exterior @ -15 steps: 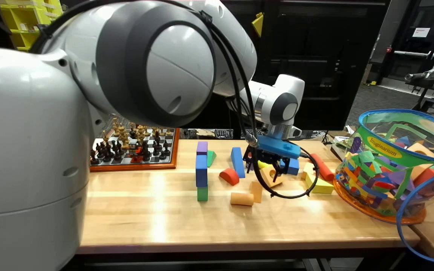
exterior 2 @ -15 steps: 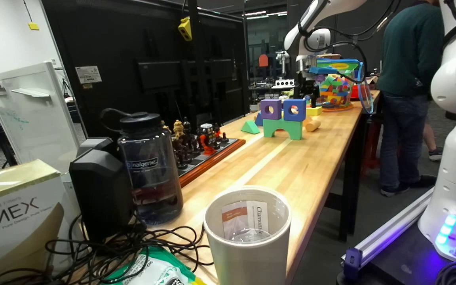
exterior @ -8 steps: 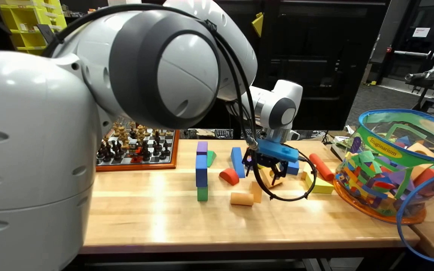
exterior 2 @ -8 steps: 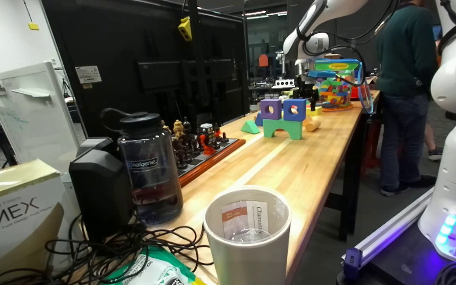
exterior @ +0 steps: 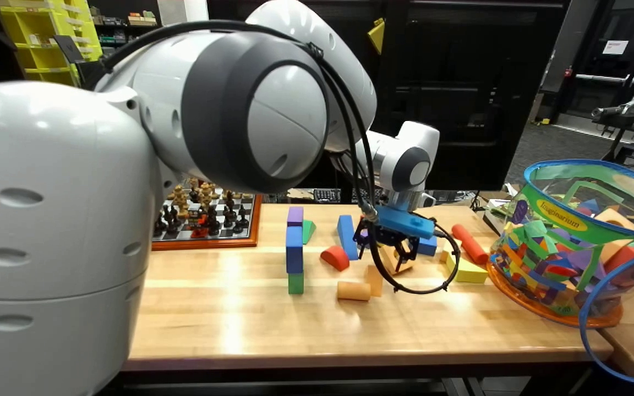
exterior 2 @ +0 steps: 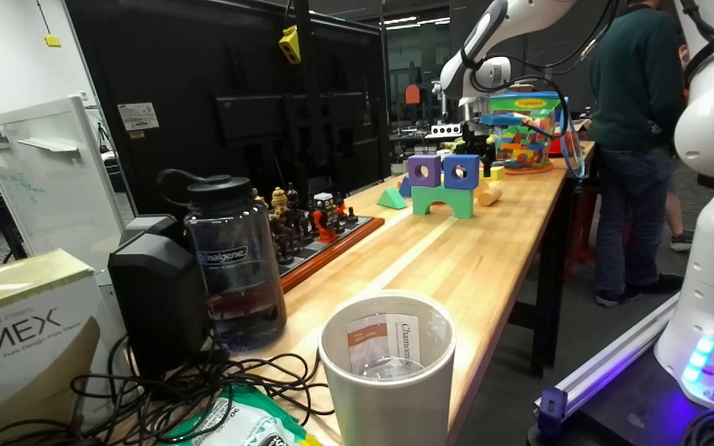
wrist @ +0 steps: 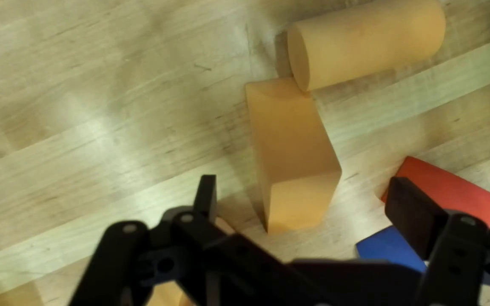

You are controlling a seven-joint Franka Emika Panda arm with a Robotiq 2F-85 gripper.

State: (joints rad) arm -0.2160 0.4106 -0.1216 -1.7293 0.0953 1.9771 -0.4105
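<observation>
My gripper (wrist: 304, 193) stands open with nothing between its fingers, above an orange rectangular block (wrist: 292, 140). That block lies between and just ahead of the fingertips, apart from them. An orange cylinder (wrist: 368, 42) lies against its far end. A red half-round block (wrist: 457, 191) and a blue wedge (wrist: 391, 246) sit by the right finger, partly hidden by it. In an exterior view the gripper (exterior: 378, 263) hangs in front of an orange block with a hole (exterior: 391, 258). A green arch (exterior 2: 442, 201) carries a purple block (exterior 2: 424, 171) and a blue block (exterior 2: 461, 171), both holed, side by side.
A green triangle (exterior 2: 392, 199) lies near the arch. A chess set on its board (exterior: 251, 220), a yellow block (exterior: 468, 271), a red cylinder (exterior: 470, 243) and a clear tub of blocks (exterior: 553, 264) share the table. A cup (exterior 2: 388, 396) and a bottle (exterior 2: 236, 266) stand at one end.
The gripper has come down a little in an exterior view, staying open. The arm's nearer links have swung rightward there. The blocks have not moved.
</observation>
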